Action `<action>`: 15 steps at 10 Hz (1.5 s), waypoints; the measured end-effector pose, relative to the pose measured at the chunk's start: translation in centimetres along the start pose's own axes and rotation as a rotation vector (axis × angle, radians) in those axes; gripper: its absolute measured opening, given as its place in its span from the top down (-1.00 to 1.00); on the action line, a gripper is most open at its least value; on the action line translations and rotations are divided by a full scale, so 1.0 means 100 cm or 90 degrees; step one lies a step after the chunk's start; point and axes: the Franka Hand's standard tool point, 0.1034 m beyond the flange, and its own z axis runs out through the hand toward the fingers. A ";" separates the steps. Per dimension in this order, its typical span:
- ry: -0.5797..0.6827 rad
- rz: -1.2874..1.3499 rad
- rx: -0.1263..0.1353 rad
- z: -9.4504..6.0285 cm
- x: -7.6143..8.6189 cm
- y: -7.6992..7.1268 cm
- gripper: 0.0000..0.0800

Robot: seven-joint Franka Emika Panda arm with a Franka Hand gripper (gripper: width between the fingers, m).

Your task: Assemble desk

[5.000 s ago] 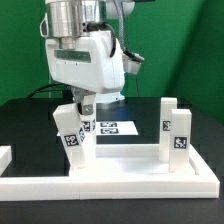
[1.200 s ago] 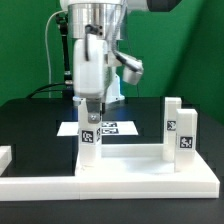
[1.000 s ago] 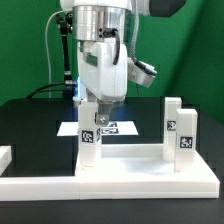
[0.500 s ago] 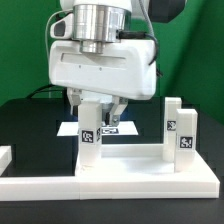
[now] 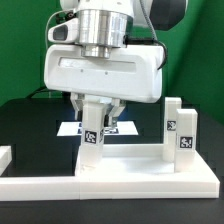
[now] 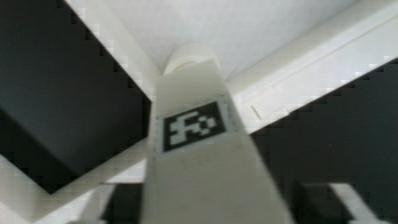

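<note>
A white square leg (image 5: 91, 140) with a black-and-white tag stands upright on the left part of the flat white desk top (image 5: 135, 160). My gripper (image 5: 97, 113) hangs straight over it, its broad white body facing the camera and its fingers down either side of the leg's upper end. In the wrist view the leg (image 6: 196, 130) fills the middle, and the fingers (image 6: 128, 205) are on both of its sides. Two more tagged legs (image 5: 179, 132) stand upright at the desk top's right end.
A long white border bar (image 5: 120, 185) runs along the front of the desk top. The marker board (image 5: 118, 127) lies on the black table behind the leg. A small white piece (image 5: 4, 156) shows at the exterior view's left edge.
The gripper has turned above the standing leg, so its broad side now faces the camera. Its fingers have opened and are now closing around the leg. The leg was tilted and now stands upright.
</note>
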 end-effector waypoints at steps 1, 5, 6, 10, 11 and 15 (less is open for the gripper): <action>-0.003 0.058 -0.005 0.001 0.000 0.004 0.26; -0.013 0.381 0.013 0.003 0.001 0.015 0.26; -0.030 0.510 0.043 0.002 -0.003 0.019 0.26; -0.071 0.665 0.084 0.003 -0.006 0.024 0.12; -0.061 0.616 0.077 0.004 -0.007 0.023 0.12; 0.015 0.220 0.059 0.006 -0.003 0.010 -0.61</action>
